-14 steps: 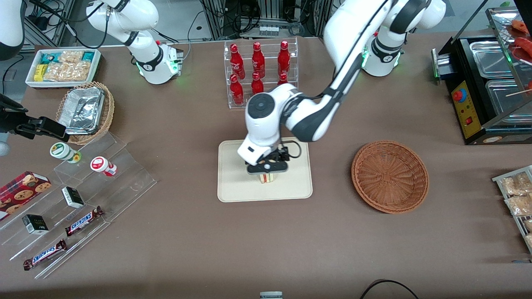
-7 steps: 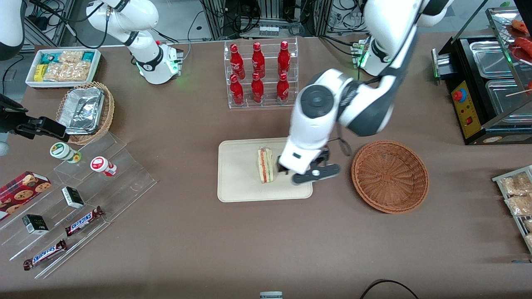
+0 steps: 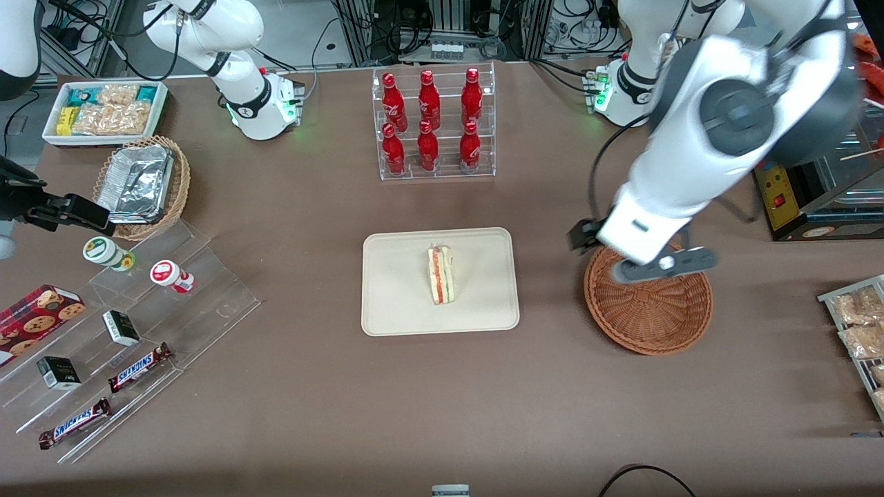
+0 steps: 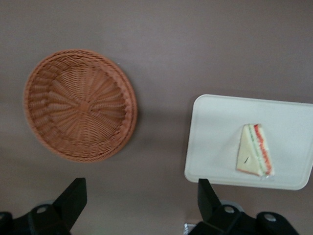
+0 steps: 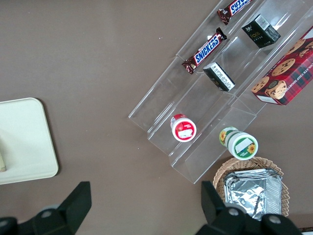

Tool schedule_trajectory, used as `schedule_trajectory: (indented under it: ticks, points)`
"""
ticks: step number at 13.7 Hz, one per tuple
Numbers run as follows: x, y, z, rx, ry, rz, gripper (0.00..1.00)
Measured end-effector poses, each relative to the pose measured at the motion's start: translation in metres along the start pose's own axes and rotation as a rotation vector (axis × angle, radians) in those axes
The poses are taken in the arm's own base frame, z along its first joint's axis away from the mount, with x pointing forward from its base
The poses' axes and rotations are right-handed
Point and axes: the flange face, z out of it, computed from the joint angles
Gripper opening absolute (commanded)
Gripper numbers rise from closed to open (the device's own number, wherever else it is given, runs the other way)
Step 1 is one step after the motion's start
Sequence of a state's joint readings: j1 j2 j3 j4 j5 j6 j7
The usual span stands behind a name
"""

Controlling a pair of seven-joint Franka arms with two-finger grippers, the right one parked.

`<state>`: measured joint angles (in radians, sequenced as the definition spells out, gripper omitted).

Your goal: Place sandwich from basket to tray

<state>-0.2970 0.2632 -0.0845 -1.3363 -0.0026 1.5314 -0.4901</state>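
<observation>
The sandwich (image 3: 441, 276), a pale wedge with red and green filling along its edge, lies on the cream tray (image 3: 394, 304) at the table's middle; the left wrist view shows the same sandwich (image 4: 254, 156) on the tray (image 4: 215, 132). The reddish-brown wicker basket (image 3: 649, 310) sits beside the tray toward the working arm's end and holds nothing, as the basket (image 4: 80, 117) in the wrist view confirms. My gripper (image 3: 642, 257) hangs high over the basket's rim, well apart from the sandwich. Its fingers (image 4: 73, 198) stand wide apart and open, with nothing between them.
A clear rack of red bottles (image 3: 431, 124) stands farther from the front camera than the tray. A black food warmer (image 3: 808, 152) and a packet rack (image 3: 860, 331) sit at the working arm's end. Acrylic shelves with snacks (image 3: 131, 324) and a tan foil-tray basket (image 3: 145, 186) lie toward the parked arm's end.
The gripper let go of the sandwich on the tray, then rose and swung away sideways to above the basket. The sandwich stays lying on the tray.
</observation>
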Motion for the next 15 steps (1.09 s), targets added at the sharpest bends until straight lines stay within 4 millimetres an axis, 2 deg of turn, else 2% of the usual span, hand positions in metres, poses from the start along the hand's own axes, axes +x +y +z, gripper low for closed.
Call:
schedule_trajectory:
  ticks: [2,6,8,11,15]
  points:
    - [-0.005,-0.042,-0.019,0.003,-0.005,0.037,1.0]
    - [-0.019,-0.129,-0.041,0.002,0.003,0.099,1.0]
    - [-0.03,-0.16,-0.052,0.003,-0.001,0.118,1.0]
    - [-0.039,-0.187,-0.061,0.002,-0.001,0.143,1.0]
    - [-0.039,-0.186,-0.062,0.0,-0.001,0.151,1.0]
